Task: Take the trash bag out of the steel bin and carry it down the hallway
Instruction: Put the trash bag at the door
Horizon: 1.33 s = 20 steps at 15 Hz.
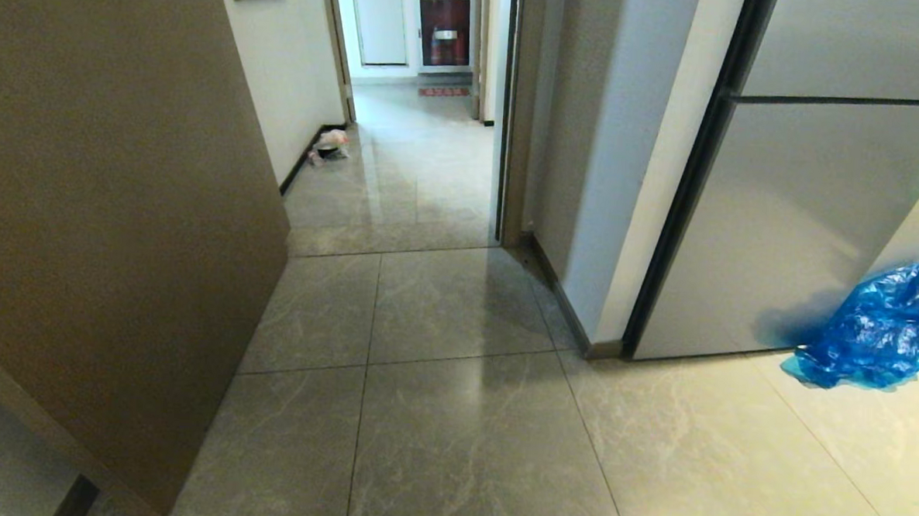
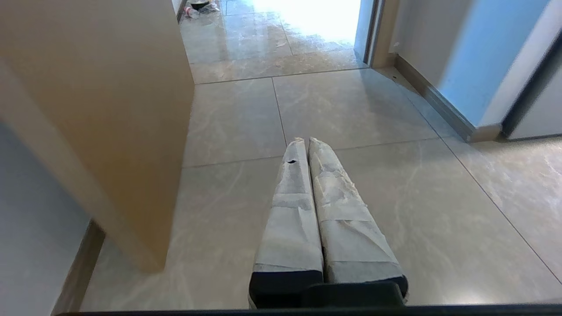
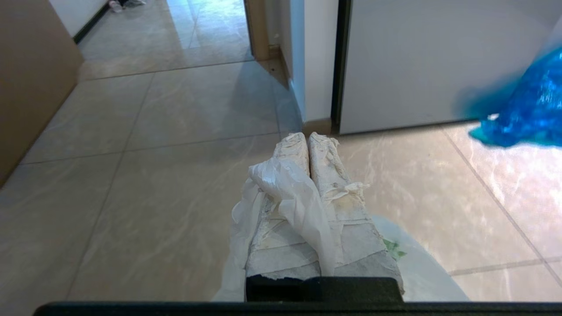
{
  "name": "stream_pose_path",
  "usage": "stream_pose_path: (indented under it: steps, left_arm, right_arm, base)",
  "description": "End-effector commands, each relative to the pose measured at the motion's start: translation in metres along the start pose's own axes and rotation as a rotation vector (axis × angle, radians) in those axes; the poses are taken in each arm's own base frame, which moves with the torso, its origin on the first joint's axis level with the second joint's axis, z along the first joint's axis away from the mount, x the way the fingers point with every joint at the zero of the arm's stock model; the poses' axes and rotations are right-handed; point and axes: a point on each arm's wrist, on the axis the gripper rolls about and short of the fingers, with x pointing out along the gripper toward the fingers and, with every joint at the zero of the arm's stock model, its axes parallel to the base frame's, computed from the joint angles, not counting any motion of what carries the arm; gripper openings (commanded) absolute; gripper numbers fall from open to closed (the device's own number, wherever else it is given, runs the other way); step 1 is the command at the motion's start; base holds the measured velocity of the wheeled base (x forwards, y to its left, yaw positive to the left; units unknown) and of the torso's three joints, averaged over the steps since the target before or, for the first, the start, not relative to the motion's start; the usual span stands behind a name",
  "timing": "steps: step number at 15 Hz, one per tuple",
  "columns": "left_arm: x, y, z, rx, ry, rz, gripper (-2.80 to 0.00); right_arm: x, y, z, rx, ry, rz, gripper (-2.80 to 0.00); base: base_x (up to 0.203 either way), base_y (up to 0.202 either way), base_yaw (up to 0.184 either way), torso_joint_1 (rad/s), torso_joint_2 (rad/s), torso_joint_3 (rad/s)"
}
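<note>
Right pincer (image 3: 307,138) is pressed shut on a gathered twist of the trash bag (image 3: 298,197), its two long fingers (image 3: 333,175) wrapped in rough, frayed whitish tape that probably adds grip on slick film. That bag is thin, crinkled, milky plastic; the pinched neck drapes over the fingers while the body bulges below and behind them, with a speck of green print showing, so it seems to hang free for carrying. Left pincer (image 2: 306,141), taped likewise, is closed on nothing and held over bare floor. Beneath both lie large glossy grey marbled floor tiles (image 1: 467,444). Ahead of the pincers the hallway (image 1: 417,163) opens between a flat tan panel (image 1: 105,196) and a white wall corner (image 1: 585,217). Off beyond the right pincer a shiny blue plastic bag (image 1: 875,330) slumps against a smooth grey fridge (image 1: 818,212). No steel bin is visible, so the bag appears already lifted out.
</note>
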Motion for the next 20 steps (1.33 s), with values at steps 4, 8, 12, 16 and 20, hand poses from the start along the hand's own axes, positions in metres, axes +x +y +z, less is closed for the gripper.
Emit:
stream_pose_path:
  steps: [4,8,12,16,20]
  left_arm:
    - [0.0,0.0,0.0,-0.001,0.0,0.0,-2.8]
    - [0.0,0.0,0.0,-0.001,0.0,0.0,-2.8]
    - [0.0,0.0,0.0,-0.001,0.0,0.0,-2.8]
    - [0.0,0.0,0.0,-0.001,0.0,0.0,-2.8]
    - [0.0,0.0,0.0,-0.001,0.0,0.0,-2.8]
  right_arm:
    - [0.0,0.0,0.0001,0.0,-0.001,0.001,-2.8]
    - [0.0,0.0,0.0001,0.0,-0.001,0.001,-2.8]
    - [0.0,0.0,0.0001,0.0,-0.001,0.0,-2.8]
    - [0.0,0.0,0.0001,0.0,-0.001,0.0,-2.8]
    - [0.0,0.0,0.0001,0.0,-0.001,0.0,-2.8]
  base:
    - [0.186,0.0,-0.001,0.002,0.0,0.002]
    - [0.185,0.0,-0.002,0.004,0.0,0.0]
    - [0.184,0.0,-0.003,0.006,0.0,0.004]
    - [0.185,0.0,-0.004,0.0,0.0,0.003]
    - [0.188,0.0,-0.004,0.003,0.0,0.002]
